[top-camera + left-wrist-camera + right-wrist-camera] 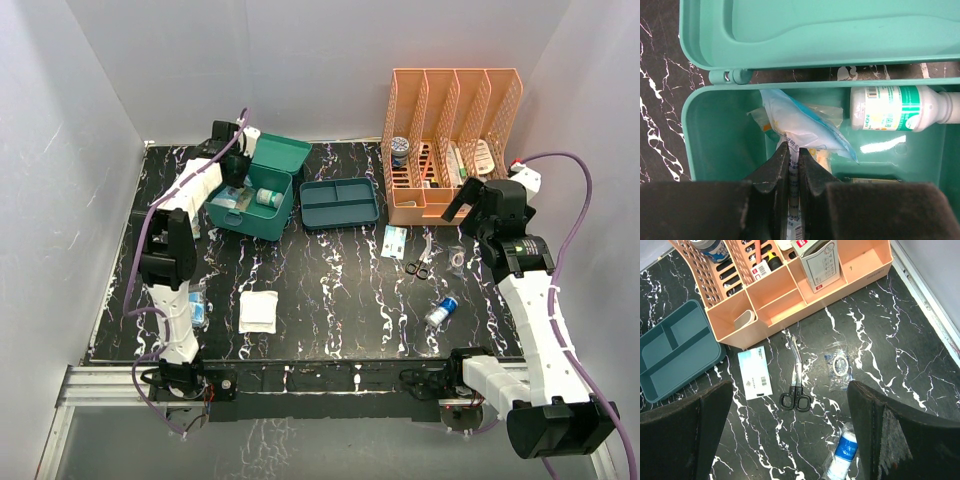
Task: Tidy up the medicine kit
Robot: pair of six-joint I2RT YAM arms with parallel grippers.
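Observation:
The medicine kit (262, 210) is a teal box at the back left, its lid (282, 153) open; its inner wall fills the left wrist view (720, 130). My left gripper (228, 160) reaches into it and is shut on a white and blue plastic packet (800, 125), with the jaws (794, 152) pinching its lower end. A white bottle with a green label (890, 107) lies inside. My right gripper (463, 200) is open and empty, hovering above black-handled scissors (796, 390) on the table.
A dark divided tray (340, 203) lies right of the kit. An orange file rack (455, 150) holds boxes at back right. A white flat packet (754, 372), a bagged ring (839, 365), a blue-labelled roll (844, 452) and a white gauze pad (259, 311) lie loose.

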